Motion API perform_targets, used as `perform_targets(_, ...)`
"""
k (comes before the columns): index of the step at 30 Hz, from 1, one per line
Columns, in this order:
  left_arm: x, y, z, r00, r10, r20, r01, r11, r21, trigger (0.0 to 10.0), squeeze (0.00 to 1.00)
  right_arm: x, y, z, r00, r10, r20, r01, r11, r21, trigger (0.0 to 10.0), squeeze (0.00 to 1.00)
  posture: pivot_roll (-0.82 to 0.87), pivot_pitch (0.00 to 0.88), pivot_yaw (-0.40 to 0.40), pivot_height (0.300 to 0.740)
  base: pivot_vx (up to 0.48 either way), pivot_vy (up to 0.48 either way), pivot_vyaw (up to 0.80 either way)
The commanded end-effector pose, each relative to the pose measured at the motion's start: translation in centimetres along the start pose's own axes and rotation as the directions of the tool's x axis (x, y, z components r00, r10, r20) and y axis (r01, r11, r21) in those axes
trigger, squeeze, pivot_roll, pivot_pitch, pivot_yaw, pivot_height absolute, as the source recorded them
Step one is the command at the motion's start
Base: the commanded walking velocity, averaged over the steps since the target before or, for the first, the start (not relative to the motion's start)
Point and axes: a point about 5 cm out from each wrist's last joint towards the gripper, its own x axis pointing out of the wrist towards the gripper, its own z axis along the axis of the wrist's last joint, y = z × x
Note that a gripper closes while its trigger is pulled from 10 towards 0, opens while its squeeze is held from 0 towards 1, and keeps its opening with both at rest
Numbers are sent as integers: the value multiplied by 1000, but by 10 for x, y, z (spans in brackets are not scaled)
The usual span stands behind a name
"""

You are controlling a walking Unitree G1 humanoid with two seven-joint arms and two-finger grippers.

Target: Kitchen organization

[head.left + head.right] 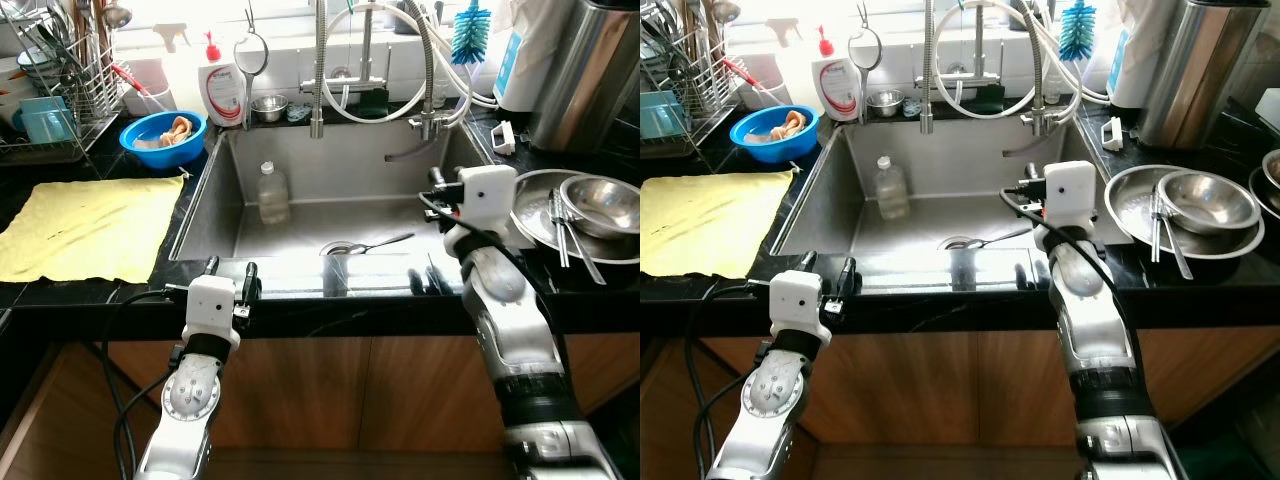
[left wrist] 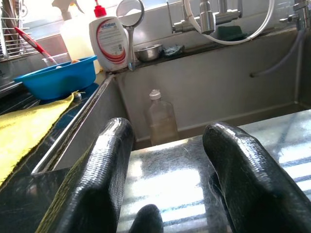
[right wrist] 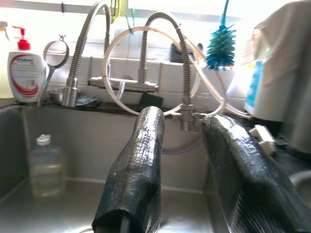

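From the head cameras, the left tool sits at the front edge of the sink (image 1: 205,215) and the right one over its right side: the left tool (image 1: 231,268) and the right tool (image 1: 449,185) are both spread apart and holding nothing, with a spoon (image 1: 380,243) lying by the drain to the left of the right one. Left wrist camera: a clear bottle (image 2: 162,119) stands straight ahead between the fingers (image 2: 99,184), with a blue bowl (image 2: 56,77) and yellow cloth (image 2: 24,136) on the worktop. Right wrist camera: the faucet (image 3: 77,58) and a teal brush (image 3: 220,46) are ahead of the gaping fingers (image 3: 138,165).

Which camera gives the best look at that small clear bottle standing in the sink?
The left wrist view: the small clear plastic bottle stands unblocked, close. The eye views show it smaller; the right wrist view shows it at the edge.
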Motion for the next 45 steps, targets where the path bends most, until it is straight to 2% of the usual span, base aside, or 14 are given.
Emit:
perform_targets(1,0,3,-5,999,-1,-34,2,1000,12,10000,0,-7,-3,8,998,-36,50,36,999,10,10000,0,-108,0,81,740,0,0,0)
perform_targets(3,1,2,-5,999,-4,-35,5,1000,12,10000,0,-13,-9,5,997,-56,50,56,998,-7,10000,0,-110,0,83,740,0,0,0)
perform_targets(5,1,0,-7,999,-13,-38,13,1000,10,10000,0,-26,-25,-3,993,-120,15,120,992,-38,10000,0,-113,0,82,740,0,0,0)
perform_targets(9,0,0,-8,999,-18,-39,18,1000,9,10000,0,-37,-44,-10,976,-215,-17,215,977,11,10000,0,-119,0,81,740,0,0,0)
perform_targets(11,0,0,-9,999,-19,-41,19,1000,10,10000,0,-41,-44,-10,982,-190,-3,190,981,-25,10000,0,-116,0,82,740,0,0,0)
perform_targets(18,-1,2,-9,999,-17,-42,17,1000,13,10000,0,-49,-40,-12,979,-202,-12,202,979,6,10000,0,-115,0,85,740,0,0,0)
perform_targets(19,-1,2,-10,999,-17,-42,18,1000,13,10000,0,-49,-40,-12,980,-201,-13,201,980,7,10000,816,-116,0,84,740,0,0,0)
perform_targets(20,-1,2,-10,999,-18,-42,19,1000,14,10000,0,-50,-39,-12,980,-199,-9,199,980,17,10000,1000,-116,0,84,740,0,0,0)
perform_targets(24,-1,1,-10,999,-20,-44,21,1000,11,10000,0,-52,-39,-11,977,-211,-4,211,977,8,10000,996,-118,0,83,740,0,0,0)
perform_targets(25,-2,0,-11,999,-21,-46,22,1000,11,10000,0,-52,-39,-11,978,-211,-1,211,977,16,10000,929,-118,0,83,740,0,0,0)
perform_targets(29,-3,-1,-12,998,-21,-53,21,1000,6,10000,0,-55,-38,-11,977,-214,8,213,977,26,10000,929,-119,0,81,740,0,0,0)
perform_targets(30,-3,-2,-13,998,-24,-54,24,1000,6,10000,0,-55,-39,-12,974,-226,-2,226,974,16,10000,247,-118,0,81,740,0,0,0)
perform_targets(31,-4,-2,-13,998,-25,-55,25,1000,5,10000,0,-55,-39,-12,974,-228,-3,228,974,14,10000,0,-118,0,80,740,0,0,0)
perform_targets(45,-6,0,-15,998,-22,-65,23,1000,8,10000,0,-63,-49,-20,940,-340,-21,339,940,-30,10000,0,-113,0,76,740,0,0,0)
